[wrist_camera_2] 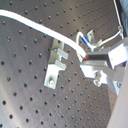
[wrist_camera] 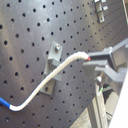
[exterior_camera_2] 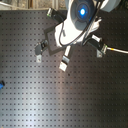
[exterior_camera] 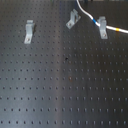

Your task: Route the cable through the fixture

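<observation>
Three clips stand across the top of the first exterior view: strip-like clip left, fixture centre, upright clip right, the cable running behind it.

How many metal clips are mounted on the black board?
3, all seen in the first exterior view: one at its left, one in the middle, one at its right by the cable.

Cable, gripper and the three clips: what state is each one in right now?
gripper: shut on the cable partway along.
cable: held partway along, curving past the fixture, not between its prongs.
fixture: standing on the board, fork empty.
strip-like clip: empty, well apart from the cable.
taller clip: the cable crosses at it; seated or not, cannot tell.
</observation>
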